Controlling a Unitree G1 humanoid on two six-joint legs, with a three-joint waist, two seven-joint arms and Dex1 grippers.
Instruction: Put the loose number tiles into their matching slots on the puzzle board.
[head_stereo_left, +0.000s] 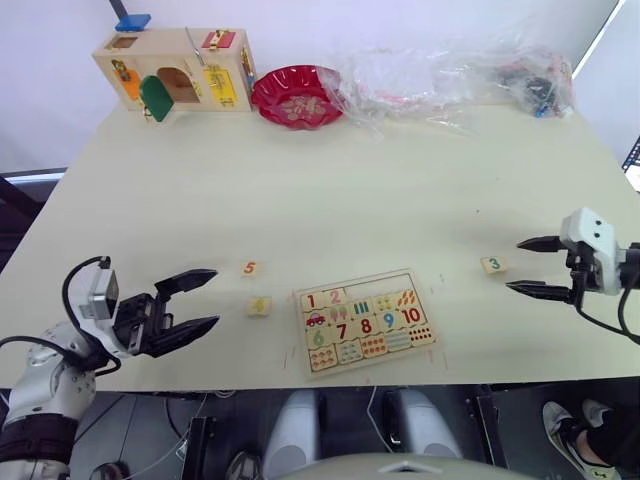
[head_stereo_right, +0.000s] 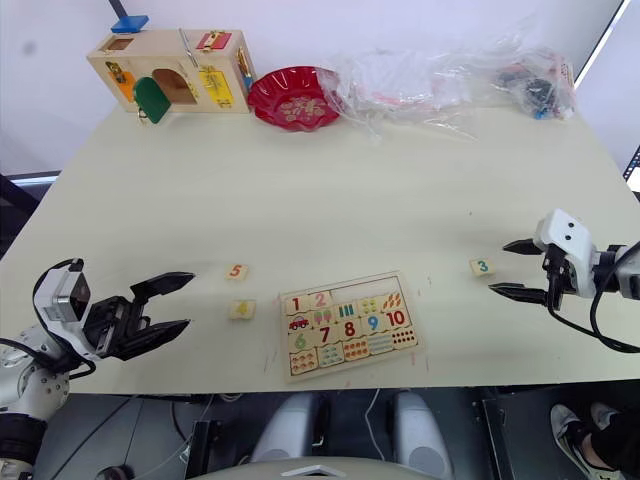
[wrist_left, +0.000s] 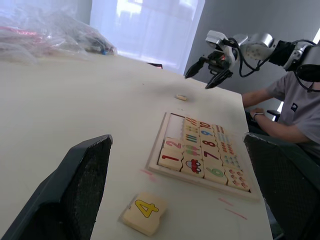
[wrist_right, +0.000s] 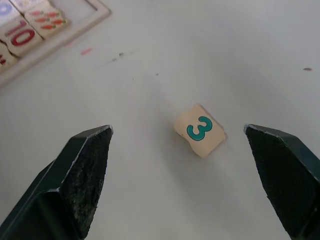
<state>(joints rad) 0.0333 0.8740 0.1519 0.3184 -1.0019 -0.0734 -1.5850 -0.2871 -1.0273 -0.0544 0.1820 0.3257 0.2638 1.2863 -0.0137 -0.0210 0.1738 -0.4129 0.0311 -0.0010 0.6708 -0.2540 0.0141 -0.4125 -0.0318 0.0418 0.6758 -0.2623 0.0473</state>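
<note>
The puzzle board (head_stereo_left: 304, 298) lies near the table's front edge, with tiles 1 and 2 seated in its top row and empty slots (head_stereo_left: 358, 291) beside them. Three loose number tiles lie on the table: the orange 5 (head_stereo_left: 251, 268) and yellow 4 (head_stereo_left: 258, 306) left of the board, the green 3 (head_stereo_left: 492, 265) to its right. My left gripper (head_stereo_left: 196, 301) is open, a short way left of the 4 (wrist_left: 145, 212). On the other side my right gripper (head_stereo_left: 529, 266) is open, just right of the 3 (wrist_right: 200, 129), which lies ahead between its fingers.
At the back stand a wooden latch box (head_stereo_left: 177, 68), a red bowl (head_stereo_left: 296, 96) and crumpled clear plastic bags (head_stereo_left: 460, 70). A seated person (wrist_left: 287, 107) is at the robot's right side beyond the table edge.
</note>
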